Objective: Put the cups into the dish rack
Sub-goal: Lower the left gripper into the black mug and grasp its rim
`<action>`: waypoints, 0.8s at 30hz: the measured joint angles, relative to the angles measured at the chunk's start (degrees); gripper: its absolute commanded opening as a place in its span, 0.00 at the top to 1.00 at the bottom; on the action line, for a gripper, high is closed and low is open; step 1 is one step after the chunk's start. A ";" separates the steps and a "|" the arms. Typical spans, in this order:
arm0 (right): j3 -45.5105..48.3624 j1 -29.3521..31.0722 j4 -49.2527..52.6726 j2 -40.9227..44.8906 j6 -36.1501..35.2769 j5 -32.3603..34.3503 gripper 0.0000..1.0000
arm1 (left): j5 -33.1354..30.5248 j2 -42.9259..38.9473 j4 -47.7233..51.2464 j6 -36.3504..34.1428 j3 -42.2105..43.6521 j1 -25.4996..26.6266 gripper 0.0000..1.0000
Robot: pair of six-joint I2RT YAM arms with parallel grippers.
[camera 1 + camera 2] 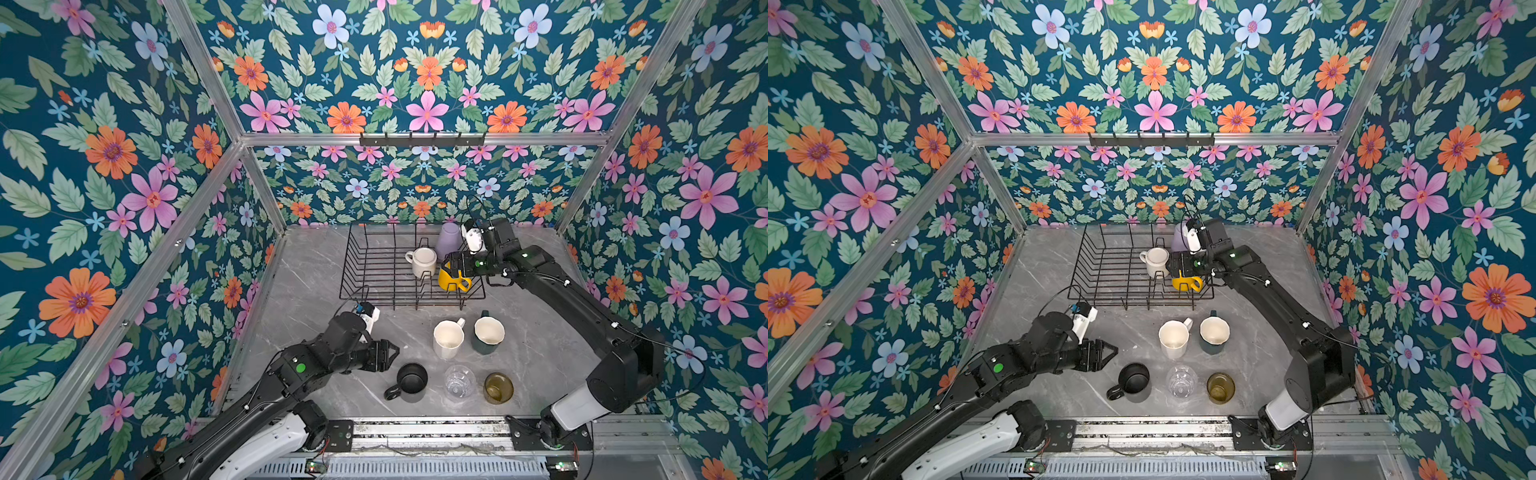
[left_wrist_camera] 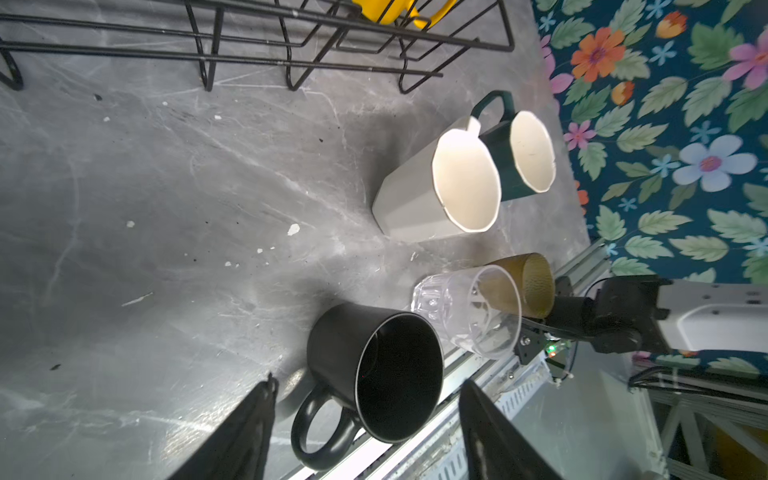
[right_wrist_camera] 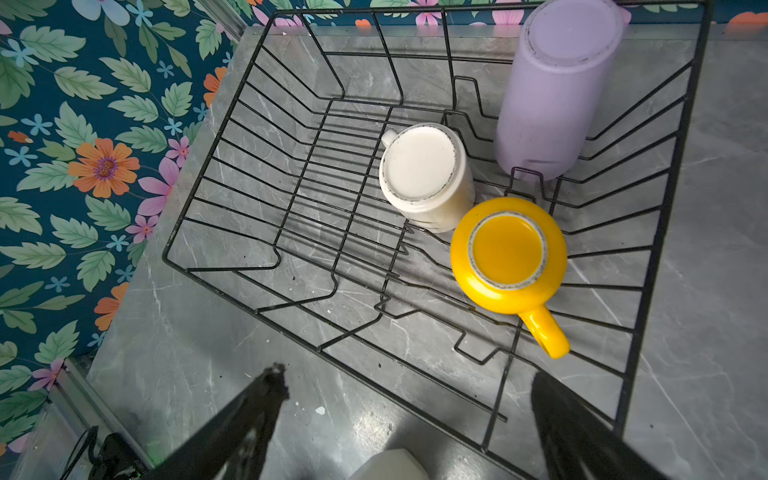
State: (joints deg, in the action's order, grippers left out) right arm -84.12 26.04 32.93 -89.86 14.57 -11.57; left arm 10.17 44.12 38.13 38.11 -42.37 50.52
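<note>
The black wire dish rack (image 1: 374, 266) (image 3: 257, 199) holds three upturned cups: a white mug (image 1: 424, 262) (image 3: 419, 170), a lilac tumbler (image 1: 449, 240) (image 3: 552, 91) and a yellow mug (image 1: 455, 282) (image 3: 509, 253). My right gripper (image 1: 449, 268) (image 3: 407, 378) hangs open and empty just above the yellow mug. In front of the rack stand a cream mug (image 1: 448, 338) (image 2: 419, 199), a dark green mug (image 1: 487, 334) (image 2: 498, 166), a black mug (image 1: 411, 378) (image 2: 345, 353), a clear glass (image 1: 458, 381) (image 2: 465, 307) and an amber glass (image 1: 498, 387) (image 2: 536, 282). My left gripper (image 1: 390, 353) (image 2: 368, 386) is open, just left of and above the black mug, not touching it.
A metal rail (image 1: 428, 432) runs along the table's front edge, just in front of the black mug and glasses. Flowered walls close in the left, right and back. Bare grey table (image 1: 307, 291) lies left of the rack and cups.
</note>
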 measured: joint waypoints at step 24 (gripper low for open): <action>1.57 0.00 0.02 0.33 -0.04 0.02 0.06 | -11.67 15.39 2.84 6.91 -0.96 15.69 0.37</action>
State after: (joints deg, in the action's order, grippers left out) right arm -82.54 26.04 32.95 -89.54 14.52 -11.55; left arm -1.50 59.51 40.97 45.01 -43.33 66.22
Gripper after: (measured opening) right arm 0.939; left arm 0.645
